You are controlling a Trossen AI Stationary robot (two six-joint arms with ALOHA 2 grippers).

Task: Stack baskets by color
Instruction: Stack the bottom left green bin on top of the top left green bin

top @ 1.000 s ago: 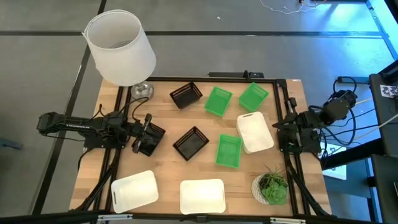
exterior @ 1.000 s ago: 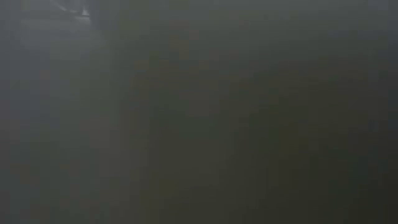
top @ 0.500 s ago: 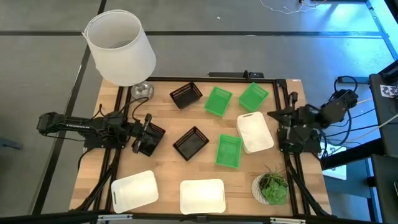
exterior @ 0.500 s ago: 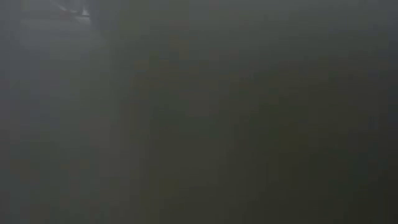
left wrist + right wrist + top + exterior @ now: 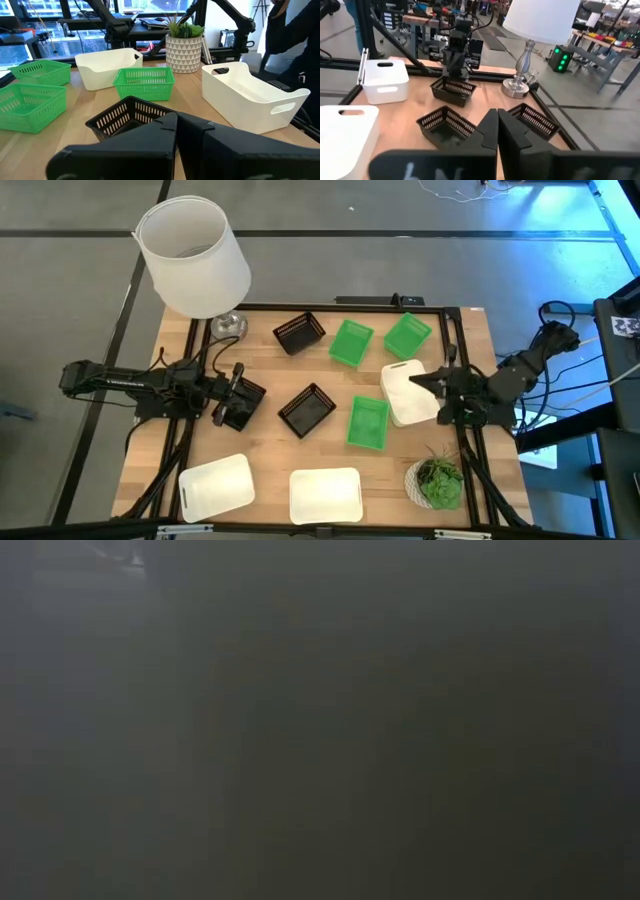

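Three black baskets lie on the wooden table: one at the far side [image 5: 299, 332], one in the middle [image 5: 307, 408], and one [image 5: 452, 90] below my left gripper [image 5: 238, 395], which is shut and level at the left. Three green baskets [image 5: 351, 342] [image 5: 407, 335] [image 5: 367, 422] sit right of centre. One white basket [image 5: 410, 392] lies at the right, and two more [image 5: 215, 485] [image 5: 325, 495] at the near edge. My right gripper [image 5: 420, 378] is shut and hovers over the right white basket. The low view shows nothing.
A lamp with a big white shade [image 5: 193, 255] stands on a metal foot [image 5: 228, 325] at the far left corner. A potted plant [image 5: 438, 480] stands at the near right corner. Black frame rails [image 5: 470, 450] run along the table's edges.
My right gripper has swung from the table's right edge toward the left, out over the right white basket, turning as it went. The baskets and my left arm have kept still.
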